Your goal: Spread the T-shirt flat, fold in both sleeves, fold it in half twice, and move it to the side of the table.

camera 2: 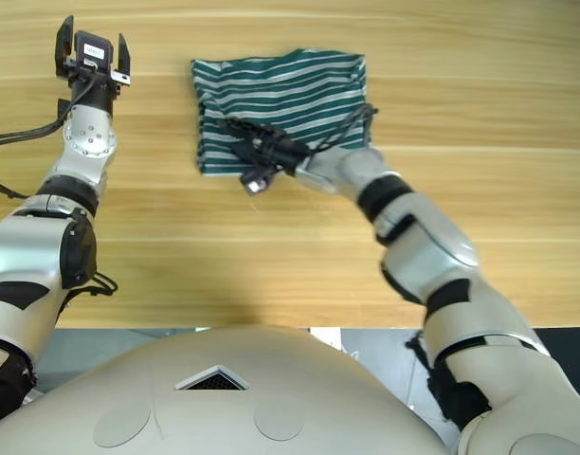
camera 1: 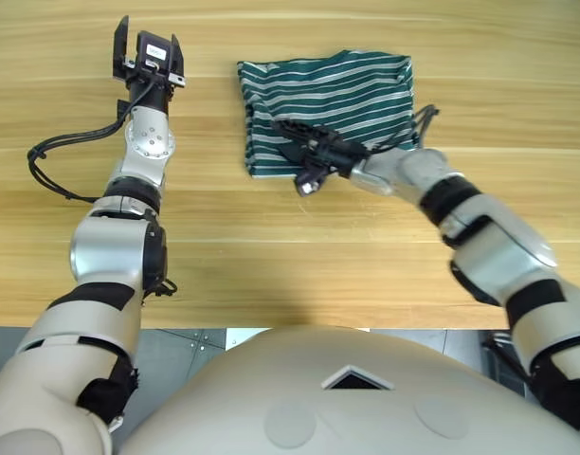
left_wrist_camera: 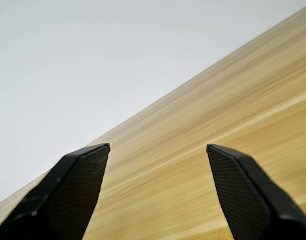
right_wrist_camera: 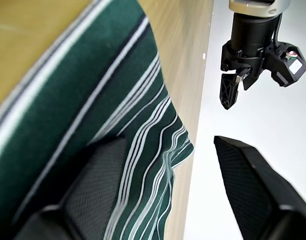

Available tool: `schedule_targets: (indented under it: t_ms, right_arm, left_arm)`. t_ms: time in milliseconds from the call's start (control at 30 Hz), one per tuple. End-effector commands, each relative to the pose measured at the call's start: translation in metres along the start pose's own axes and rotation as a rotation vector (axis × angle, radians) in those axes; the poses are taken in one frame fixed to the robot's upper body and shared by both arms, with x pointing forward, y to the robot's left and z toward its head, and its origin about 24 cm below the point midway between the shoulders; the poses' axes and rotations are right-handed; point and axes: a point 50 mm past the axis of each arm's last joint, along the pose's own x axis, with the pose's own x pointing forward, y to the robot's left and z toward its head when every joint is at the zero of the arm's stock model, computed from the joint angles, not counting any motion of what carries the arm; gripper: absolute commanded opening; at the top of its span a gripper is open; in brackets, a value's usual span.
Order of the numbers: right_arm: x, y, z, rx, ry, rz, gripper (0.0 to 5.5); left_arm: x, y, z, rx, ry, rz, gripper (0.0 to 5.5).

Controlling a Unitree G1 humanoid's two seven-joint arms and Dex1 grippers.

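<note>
Right claw [camera 1: 290,138] (agape), striped T-shirt [camera 1: 347,90], wooden table [camera 1: 271,246]

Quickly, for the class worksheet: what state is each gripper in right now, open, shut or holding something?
Left gripper: open, holding nothing, over the table.
Right gripper: open, over the edge of the folded T-shirt, gripping nothing.
</note>
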Motion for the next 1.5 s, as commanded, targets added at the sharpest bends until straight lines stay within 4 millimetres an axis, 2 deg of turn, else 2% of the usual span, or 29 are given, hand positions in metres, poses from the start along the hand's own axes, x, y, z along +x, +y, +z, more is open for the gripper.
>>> schedule_targets:
  t_ms: [33,67,100,200,233,333,400,467,533,600,667,733,767,833,1000,1067,1200,1300,1400,1500]
  right_arm:
    - [-0.127,0.065,0.098,0.285,-0.104,0.431,3.25]
    - [-0.142,0.061,0.106,0.342,-0.046,0.423,3.25]
    - [-0.157,0.055,0.106,0.387,0.041,0.395,3.25]
    - [-0.183,0.033,0.084,0.374,0.282,0.278,3.25]
    - [-0.183,0.022,0.077,0.357,0.31,0.212,3.25]
    - [-0.144,-0.058,0.06,0.408,0.152,-0.463,3.25]
    - [-0.131,-0.091,0.046,0.5,0.094,-0.792,3.25]
    - [-0.12,-0.099,0.025,0.641,0.101,-0.99,3.25]
    - [-0.111,-0.091,0.009,0.743,0.146,-1.051,3.25]
    - [-0.109,-0.083,-0.005,0.809,0.206,-1.125,3.25]
    - [-0.119,-0.084,-0.02,0.849,0.263,-1.265,3.25]
    - [-0.127,-0.086,-0.035,0.854,0.317,-1.356,3.25]
    - [-0.128,-0.087,-0.04,0.849,0.338,-1.364,3.25]
    - [-0.125,-0.087,-0.048,0.824,0.363,-1.347,3.25]
    - [-0.112,-0.085,-0.06,0.771,0.41,-1.277,3.25]
    - [-0.106,-0.081,-0.061,0.747,0.43,-1.22,3.25]
    - [-0.097,-0.072,-0.058,0.685,0.437,-1.082,3.25]
    - [-0.099,-0.059,-0.06,0.647,0.493,-0.982,3.25]
    - [-0.104,-0.051,-0.061,0.612,0.531,-0.913,3.25]
    - [-0.105,-0.043,-0.058,0.572,0.543,-0.819,3.25]
  left_arm:
    - [0.003,-0.011,0.012,0.061,-0.07,-0.098,3.6]
    - [0.004,-0.011,0.014,0.064,-0.079,-0.103,3.6]
    - [0.005,-0.01,0.016,0.067,-0.091,-0.1,3.6]
    - [0.007,-0.01,0.023,0.094,-0.142,-0.112,3.6]
    - [0.007,-0.01,0.025,0.1,-0.159,-0.118,3.6]
    - [0.008,-0.012,0.04,0.137,-0.28,-0.177,3.6]
    - [0.004,-0.015,0.051,0.144,-0.386,-0.243,3.6]
    - [-0.006,-0.029,0.065,0.122,-0.529,-0.371,3.6]
    - [-0.018,-0.044,0.075,0.075,-0.627,-0.491,3.6]
    - [-0.033,-0.068,0.08,0.062,-0.689,-0.642,3.6]
    - [-0.06,-0.103,0.074,0.146,-0.73,-0.915,3.6]
    - [-0.094,-0.127,0.059,0.252,-0.78,-1.197,3.6]
    - [-0.107,-0.133,0.055,0.275,-0.801,-1.282,3.6]
    - [-0.119,-0.139,0.053,0.282,-0.827,-1.368,3.6]
    - [-0.129,-0.145,0.047,0.268,-0.797,-1.455,3.6]
    - [-0.126,-0.136,0.033,0.301,-0.717,-1.463,3.6]
    - [-0.115,-0.097,-0.005,0.378,-0.497,-1.346,3.6]
    - [-0.121,-0.068,-0.033,0.357,-0.34,-1.207,3.6]
    - [-0.141,-0.062,-0.042,0.293,-0.305,-1.146,3.6]
    - [-0.163,-0.068,-0.04,0.178,-0.3,-1.053,3.6]
